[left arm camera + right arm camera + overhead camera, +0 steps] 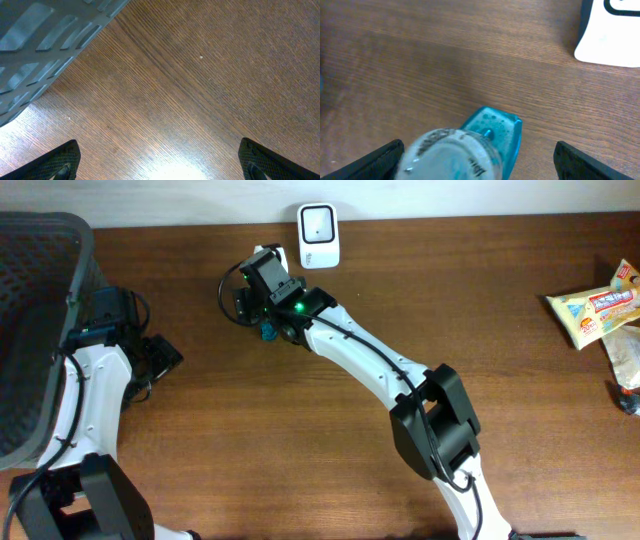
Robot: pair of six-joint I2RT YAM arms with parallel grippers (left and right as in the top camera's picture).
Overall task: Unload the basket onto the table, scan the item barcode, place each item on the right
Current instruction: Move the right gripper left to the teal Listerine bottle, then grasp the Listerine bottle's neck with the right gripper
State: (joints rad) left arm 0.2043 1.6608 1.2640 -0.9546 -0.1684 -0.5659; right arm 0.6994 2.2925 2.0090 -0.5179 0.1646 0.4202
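The item is a clear bottle [452, 157] with a teal cap [497, 130], standing on the wooden table. It stands between the fingers of my right gripper [477, 157], close against the left finger, with a wide gap to the right finger [580, 162]. That gripper is open. In the overhead view only a bit of the teal cap [267, 332] shows under the right gripper [262, 310]. The white scanner [318, 235] stands just beyond, at the table's far edge, and its corner [612, 35] shows in the right wrist view. My left gripper [157, 162] hangs open over bare wood.
A dark mesh basket [30, 330] fills the left side, and its rim [40, 45] is near the left gripper [160, 355]. A yellow snack packet [595, 305] and a clear bag [625, 360] lie at the far right.
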